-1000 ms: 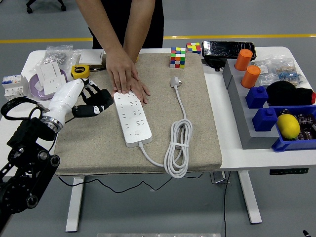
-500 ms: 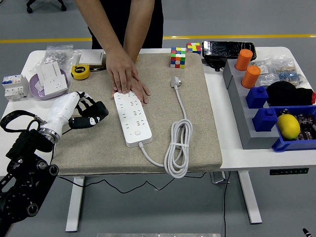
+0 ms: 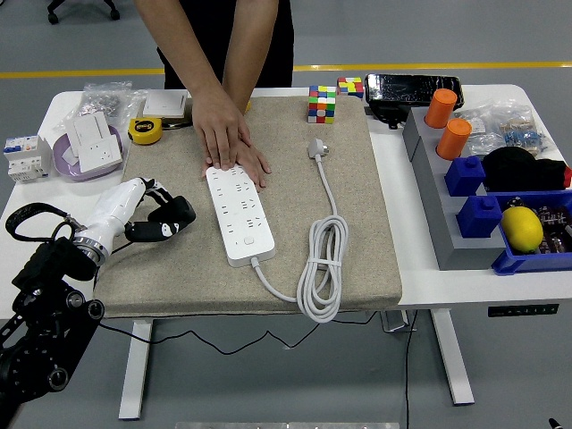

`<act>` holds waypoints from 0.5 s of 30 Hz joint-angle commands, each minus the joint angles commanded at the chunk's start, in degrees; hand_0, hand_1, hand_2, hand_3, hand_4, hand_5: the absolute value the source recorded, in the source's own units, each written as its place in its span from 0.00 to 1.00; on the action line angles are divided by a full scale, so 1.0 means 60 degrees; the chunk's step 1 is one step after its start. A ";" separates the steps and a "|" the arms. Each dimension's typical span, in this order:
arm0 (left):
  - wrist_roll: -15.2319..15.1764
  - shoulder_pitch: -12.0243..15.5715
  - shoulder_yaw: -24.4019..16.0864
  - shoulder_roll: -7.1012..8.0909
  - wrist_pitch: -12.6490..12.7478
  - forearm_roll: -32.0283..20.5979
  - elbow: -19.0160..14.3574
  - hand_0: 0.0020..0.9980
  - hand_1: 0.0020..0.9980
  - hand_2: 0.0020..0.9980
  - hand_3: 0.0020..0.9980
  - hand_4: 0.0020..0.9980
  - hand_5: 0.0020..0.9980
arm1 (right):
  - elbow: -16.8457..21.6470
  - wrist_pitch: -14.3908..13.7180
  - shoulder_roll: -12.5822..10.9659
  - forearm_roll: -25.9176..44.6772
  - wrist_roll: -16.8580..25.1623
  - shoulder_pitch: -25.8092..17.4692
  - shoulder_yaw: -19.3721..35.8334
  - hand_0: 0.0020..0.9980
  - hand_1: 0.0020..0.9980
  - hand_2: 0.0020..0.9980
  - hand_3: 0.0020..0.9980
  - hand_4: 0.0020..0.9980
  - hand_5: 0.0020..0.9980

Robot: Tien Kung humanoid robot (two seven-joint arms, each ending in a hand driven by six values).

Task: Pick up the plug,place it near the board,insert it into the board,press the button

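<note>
A white power strip (image 3: pixel 238 214) lies on the beige mat (image 3: pixel 357 214), its cable coiled at the right (image 3: pixel 322 268). The white plug (image 3: pixel 317 147) rests on the mat near the far edge, unplugged. A person at the far side presses both hands (image 3: pixel 228 138) on the strip's far end. My left hand (image 3: pixel 164 214) rests on the mat's left part, left of the strip, its black fingers loosely curled and holding nothing. The right arm does not show.
Rubik's cubes (image 3: pixel 322 103) stand at the mat's far edge. A yellow tape measure (image 3: pixel 146 130), sockets and a purple dish (image 3: pixel 85 147) sit at the far left. Grey and blue bins with orange cups (image 3: pixel 447 121) and a lemon (image 3: pixel 522 228) line the right side.
My left hand has dropped onto the mat. The person's hands, strip and plug have stayed put.
</note>
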 joint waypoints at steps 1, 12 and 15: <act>0.0001 -0.0006 0.0011 0.0004 -0.0012 -0.0001 -0.0004 0.65 0.70 0.58 0.54 0.82 0.22 | 0.0000 -0.0002 -0.0002 -0.0011 -0.0006 0.0004 0.0014 0.94 0.90 0.84 0.87 1.00 1.00; 0.0047 0.0011 -0.0003 0.0039 -0.0643 0.0069 -0.0088 0.71 0.79 0.74 0.70 1.00 0.33 | 0.0000 0.0002 -0.0003 -0.0027 -0.0010 -0.0014 0.0067 0.94 0.90 0.84 0.87 1.00 1.00; 0.0009 0.0017 -0.0014 0.0040 -0.0667 0.0006 -0.0106 0.71 0.79 0.74 0.70 1.00 0.33 | 0.0000 0.0003 0.0001 -0.0030 -0.0008 -0.0014 0.0075 0.94 0.90 0.84 0.87 1.00 1.00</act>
